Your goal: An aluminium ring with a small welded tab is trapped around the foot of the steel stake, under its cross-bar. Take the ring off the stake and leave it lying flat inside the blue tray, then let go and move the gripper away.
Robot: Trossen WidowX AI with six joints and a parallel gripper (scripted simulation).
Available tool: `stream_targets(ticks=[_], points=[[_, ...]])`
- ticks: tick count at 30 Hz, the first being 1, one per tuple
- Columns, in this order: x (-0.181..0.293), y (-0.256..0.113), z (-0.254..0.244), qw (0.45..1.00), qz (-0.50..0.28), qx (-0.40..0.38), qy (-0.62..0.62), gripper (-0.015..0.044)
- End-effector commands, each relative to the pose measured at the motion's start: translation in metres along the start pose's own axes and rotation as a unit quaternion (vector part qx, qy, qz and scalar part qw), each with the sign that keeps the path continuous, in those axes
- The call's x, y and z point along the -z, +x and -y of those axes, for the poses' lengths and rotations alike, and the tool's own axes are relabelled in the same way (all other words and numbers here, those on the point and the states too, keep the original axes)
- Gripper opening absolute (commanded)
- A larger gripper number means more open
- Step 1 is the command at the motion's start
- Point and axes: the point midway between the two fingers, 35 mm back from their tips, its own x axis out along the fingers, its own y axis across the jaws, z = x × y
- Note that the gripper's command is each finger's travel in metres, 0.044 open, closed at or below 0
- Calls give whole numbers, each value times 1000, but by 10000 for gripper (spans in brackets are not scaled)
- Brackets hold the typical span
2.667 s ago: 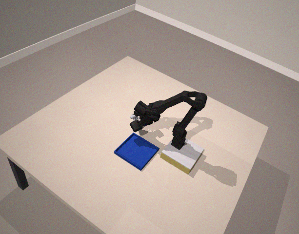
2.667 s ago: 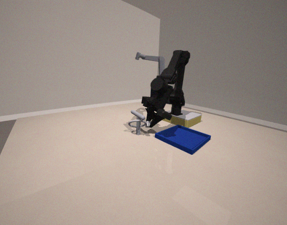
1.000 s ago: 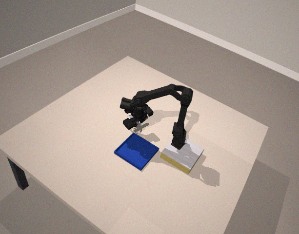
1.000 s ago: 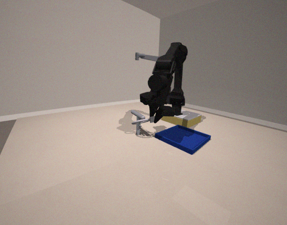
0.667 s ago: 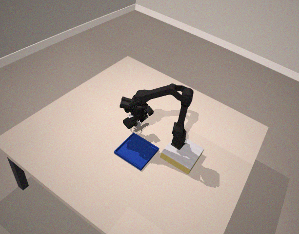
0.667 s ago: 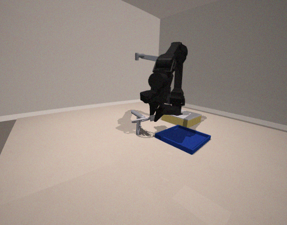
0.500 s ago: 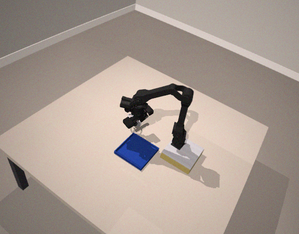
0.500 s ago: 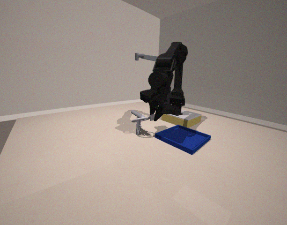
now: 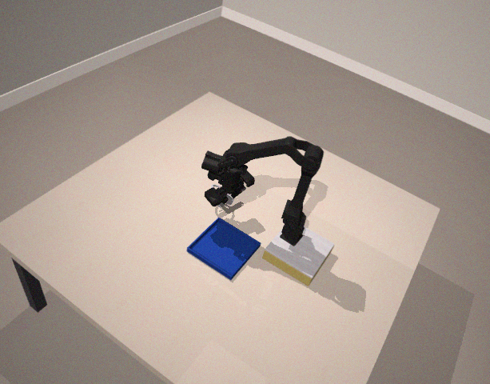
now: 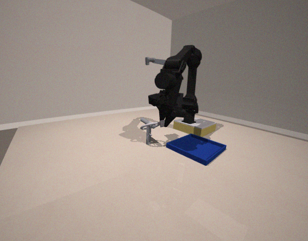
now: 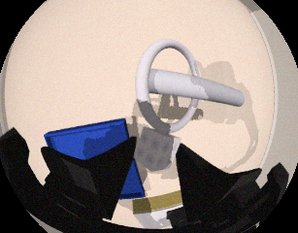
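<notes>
The aluminium ring (image 10: 141, 126) (image 11: 143, 83) is up at the height of the stake's cross-bar (image 10: 144, 120) (image 11: 216, 92), tilted. In the wrist view its left side lies beyond the bar's near end, and the bar crosses its right side. The upright stake (image 10: 148, 137) stands on the table below. My gripper (image 10: 163, 123) (image 11: 156, 144) is shut on the ring's welded tab (image 11: 155, 154), beside the stake on the robot-base side. The blue tray (image 9: 207, 253) (image 10: 212, 149) (image 11: 66, 141) holds nothing. In the top view the arm hides most of the ring.
The robot's base stands on a yellow-sided block (image 9: 286, 266) (image 10: 185, 127) (image 11: 160, 203) with a pale top, beside the tray. The tray lies between the stake and the table's front side. A grey bracket (image 10: 158, 61) shows behind the arm in the exterior view.
</notes>
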Motion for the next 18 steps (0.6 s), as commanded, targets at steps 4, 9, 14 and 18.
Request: stream_targets(ticks=[4, 9, 14, 18], points=[[-1, 0, 9, 1000, -1, -25, 4, 0], [-1, 2, 15, 999, -2, -46, 6, 0], [-2, 4, 21, 998, -4, -65, 8, 0], [-2, 5, 26, 997, -5, -80, 10, 0]])
